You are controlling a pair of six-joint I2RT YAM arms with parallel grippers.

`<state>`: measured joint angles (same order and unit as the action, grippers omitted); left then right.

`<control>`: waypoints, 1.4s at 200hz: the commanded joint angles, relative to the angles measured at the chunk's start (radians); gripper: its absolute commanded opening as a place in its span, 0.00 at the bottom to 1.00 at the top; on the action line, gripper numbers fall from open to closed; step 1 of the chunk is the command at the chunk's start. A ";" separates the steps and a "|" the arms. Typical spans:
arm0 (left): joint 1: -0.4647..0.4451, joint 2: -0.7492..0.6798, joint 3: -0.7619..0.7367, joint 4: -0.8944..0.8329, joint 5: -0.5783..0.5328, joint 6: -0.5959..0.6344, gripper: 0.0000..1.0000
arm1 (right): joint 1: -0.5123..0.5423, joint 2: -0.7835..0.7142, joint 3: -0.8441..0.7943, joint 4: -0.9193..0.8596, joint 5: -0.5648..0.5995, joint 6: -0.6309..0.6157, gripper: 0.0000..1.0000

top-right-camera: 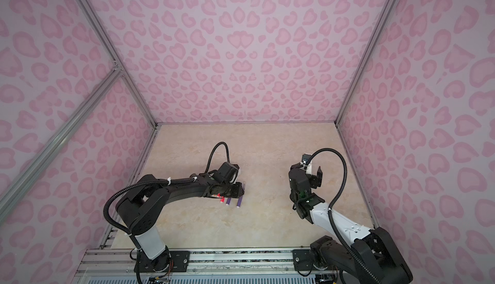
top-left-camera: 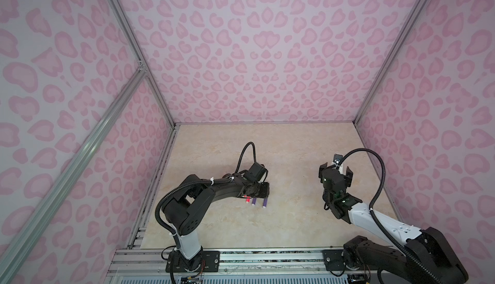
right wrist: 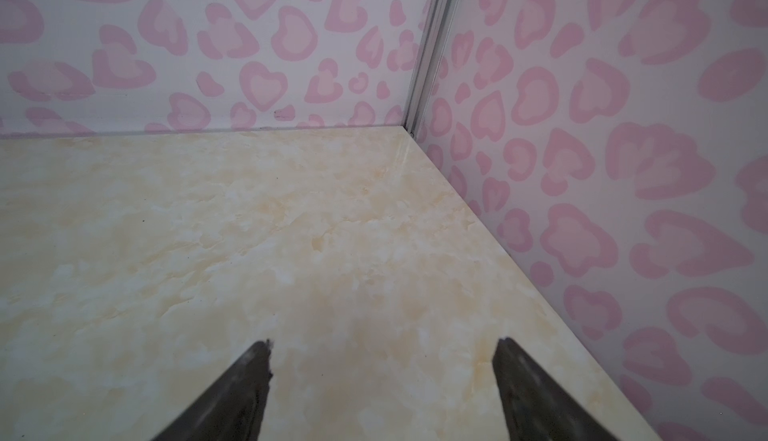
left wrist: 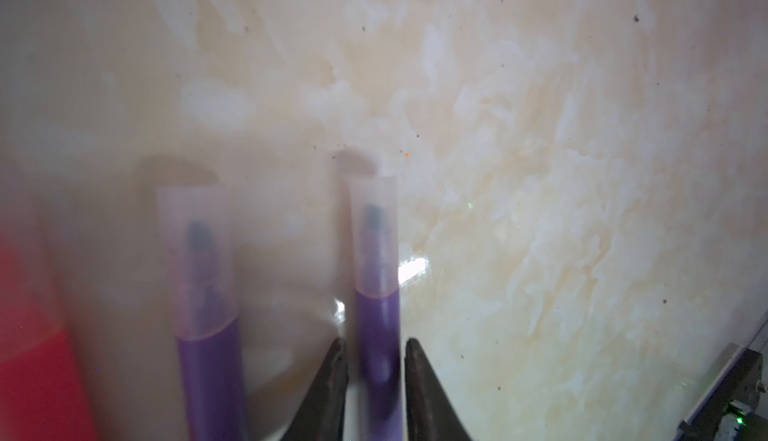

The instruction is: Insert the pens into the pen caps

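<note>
In the left wrist view a purple pen (left wrist: 379,335) lies on the beige table with a clear pen cap (left wrist: 374,227) over its tip. My left gripper (left wrist: 376,345) straddles this pen's barrel, open only a little, with a thin gap showing on each side. Beside it lies a second purple pen (left wrist: 208,376), also inside a clear cap (left wrist: 195,252), and a pink-red pen (left wrist: 33,376) at the edge. In both top views the white ends of these pens (top-left-camera: 264,203) (top-right-camera: 239,202) stick out from under the left wrist. My right gripper (right wrist: 384,345) (top-left-camera: 336,170) hovers wide open and empty.
Pink patterned walls (right wrist: 623,168) enclose the beige table (top-left-camera: 294,215) at the back and both sides. The right gripper faces the far right corner. Metal rails (top-left-camera: 267,256) run along the front edge by the arm bases.
</note>
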<state>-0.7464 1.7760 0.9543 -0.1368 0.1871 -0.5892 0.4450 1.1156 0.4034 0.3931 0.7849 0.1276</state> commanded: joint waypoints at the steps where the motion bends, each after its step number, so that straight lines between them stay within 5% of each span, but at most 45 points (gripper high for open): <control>1: 0.002 -0.025 -0.006 -0.020 -0.020 0.012 0.30 | 0.000 -0.011 -0.018 0.078 0.064 -0.029 0.85; 89: -0.041 -0.210 -0.105 0.120 -0.006 0.071 0.35 | -0.110 -0.058 -0.129 0.228 0.013 0.030 0.86; 128: -0.100 -0.566 -0.290 0.237 -0.289 0.144 0.48 | -0.175 0.105 -0.114 0.405 -0.075 0.011 0.86; 140: -0.100 -0.688 -0.347 0.254 -0.388 0.159 0.49 | -0.176 0.160 -0.071 0.400 -0.135 -0.035 0.95; 155: -0.099 -0.812 -0.387 0.239 -0.590 0.166 0.50 | -0.175 0.161 0.002 0.262 -0.225 -0.055 0.99; 174: -0.090 -0.908 -0.427 0.213 -0.919 0.148 0.50 | -0.177 0.161 -0.040 0.393 -0.216 -0.118 0.99; 204: -0.001 -0.936 -0.468 0.218 -1.209 0.268 0.54 | -0.201 0.152 -0.086 0.448 -0.144 -0.139 0.99; 240: 0.131 -0.827 -0.457 0.201 -1.293 0.320 0.47 | -0.208 0.379 -0.011 0.497 -0.120 -0.182 0.98; 266: 0.272 -0.819 -0.593 0.468 -1.204 0.345 0.59 | -0.219 0.441 0.025 0.507 -0.167 -0.198 0.99; 272: 0.299 -0.809 -0.569 0.419 -1.187 0.331 0.98 | -0.233 0.433 0.022 0.500 -0.182 -0.182 0.99; 280: 0.316 -0.782 -0.590 0.517 -1.214 0.401 0.97 | -0.250 0.422 0.009 0.499 -0.202 -0.159 0.99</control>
<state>-0.4946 0.9554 0.3935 0.1474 -1.0077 -0.2768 0.2283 1.5463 0.4217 0.8471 0.6155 -0.0597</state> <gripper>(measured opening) 0.672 0.985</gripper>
